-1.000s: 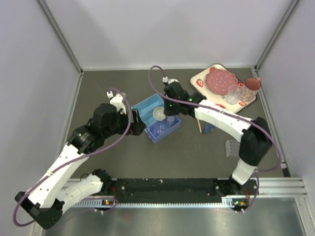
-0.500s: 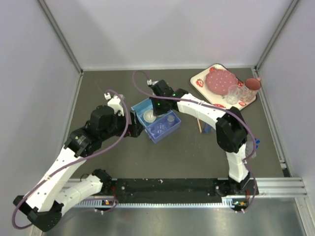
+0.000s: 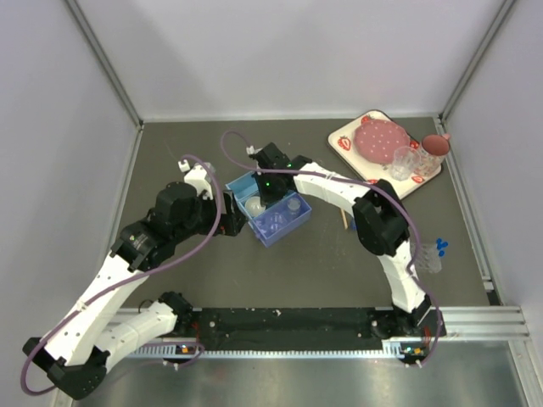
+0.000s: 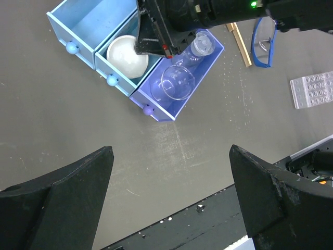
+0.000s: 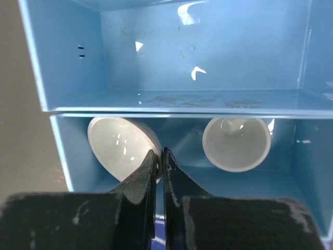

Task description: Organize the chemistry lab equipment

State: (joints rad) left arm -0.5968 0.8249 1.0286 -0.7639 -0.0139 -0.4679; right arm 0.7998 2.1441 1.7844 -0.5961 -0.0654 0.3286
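While the left gripper [image 4: 169, 156] stood fully spread and empty at the lower frame edge, the right gripper [image 5: 159, 156] farther up pinched the rim of a small round dish [image 5: 119, 143]. The dish sat tilted in the middle compartment of the blue drawer box [image 4: 78, 21], apparently for release there.

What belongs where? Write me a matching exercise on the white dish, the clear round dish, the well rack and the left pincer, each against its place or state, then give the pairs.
1 white dish
2 clear round dish
3 well rack
4 left pincer

A in the purple drawer
B open, holding nothing
C on the table, right of the drawers
D in the middle blue drawer, its rim pinched by the right pincer

Pairs: 1-D, 2-A, 3-C, 4-B
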